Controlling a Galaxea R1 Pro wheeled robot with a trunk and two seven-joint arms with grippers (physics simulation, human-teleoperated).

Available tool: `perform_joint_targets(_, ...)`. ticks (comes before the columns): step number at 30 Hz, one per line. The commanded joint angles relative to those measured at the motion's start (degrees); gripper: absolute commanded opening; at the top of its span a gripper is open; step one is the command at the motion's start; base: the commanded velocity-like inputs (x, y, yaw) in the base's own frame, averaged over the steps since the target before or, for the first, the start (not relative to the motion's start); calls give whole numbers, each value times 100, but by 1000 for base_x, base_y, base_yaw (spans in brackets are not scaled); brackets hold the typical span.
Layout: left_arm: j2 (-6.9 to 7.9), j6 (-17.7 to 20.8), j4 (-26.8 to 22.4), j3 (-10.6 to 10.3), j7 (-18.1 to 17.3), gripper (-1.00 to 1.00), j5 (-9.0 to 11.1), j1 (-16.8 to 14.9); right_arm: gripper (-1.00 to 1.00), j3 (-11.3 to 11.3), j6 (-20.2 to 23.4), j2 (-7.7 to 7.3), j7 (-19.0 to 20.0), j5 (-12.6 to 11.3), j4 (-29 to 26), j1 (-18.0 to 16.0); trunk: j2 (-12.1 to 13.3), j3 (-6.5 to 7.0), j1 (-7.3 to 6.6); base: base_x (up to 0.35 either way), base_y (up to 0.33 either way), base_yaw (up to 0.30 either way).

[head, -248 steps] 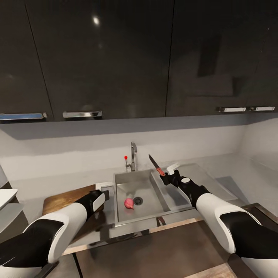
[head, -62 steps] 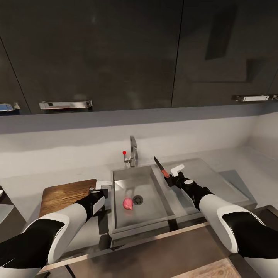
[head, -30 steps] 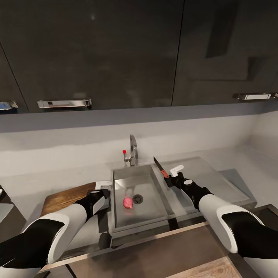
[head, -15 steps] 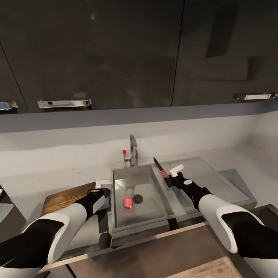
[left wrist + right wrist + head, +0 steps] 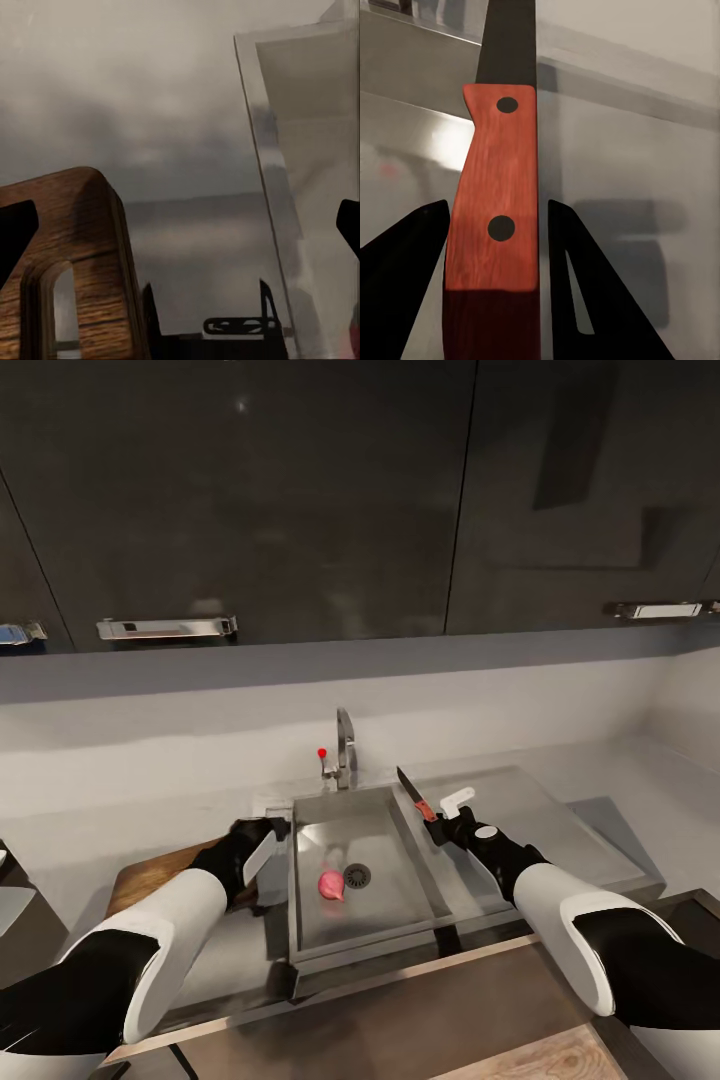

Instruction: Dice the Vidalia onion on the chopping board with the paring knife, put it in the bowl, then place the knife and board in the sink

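Dark glossy cabinets fill the upper half of the head frame, above a pale wall and the grey countertop (image 5: pixel 620 800). At centre frame sits the sink (image 5: pixel 360 860), with the onion (image 5: pixel 332 885) lying on its floor just beside the drain.

The right gripper (image 5: pixel 440 822), right of centre, is closed on the red handle of the paring knife (image 5: pixel 412 794). The blade points up and away, over the sink's right rim. In the right wrist view the handle (image 5: pixel 495 195) sits between the two dark fingers.

The left gripper (image 5: pixel 268 830) hangs just beside the sink's left rim. Its fingers stand apart and hold nothing. The chopping board (image 5: pixel 165 865) lies at lower left of the frame, partly under the left forearm; its rounded corner (image 5: pixel 67 247) is close in the left wrist view. No bowl can be identified.

Hazards, as judged from this position:
- The left gripper must cross the rim to reach the onion. A low approach risks striking the sink's edge.
- The onion is rounded. An off-centre grip may roll it toward the drain.
- The raised blade stands near the sink. Both arms moving together risk contact.
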Motion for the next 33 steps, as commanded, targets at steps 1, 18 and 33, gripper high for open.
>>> perform_joint_targets(1,4,121,-54,-50,41,100,62,-5,-100,-6,-21,0,0,59,7,-7,-13,-14,4,0,0,0)
perform_joint_targets(18,-35,277,39,-51,49,100,93,-5,-100,-6,-21,7,-8,59,5,-7,-13,-14,4,61,-174,0)
perform_joint_targets(33,-24,242,439,-43,84,100,341,-7,-100,-9,73,15,-13,50,-8,-7,-13,-14,4,80,-301,0)
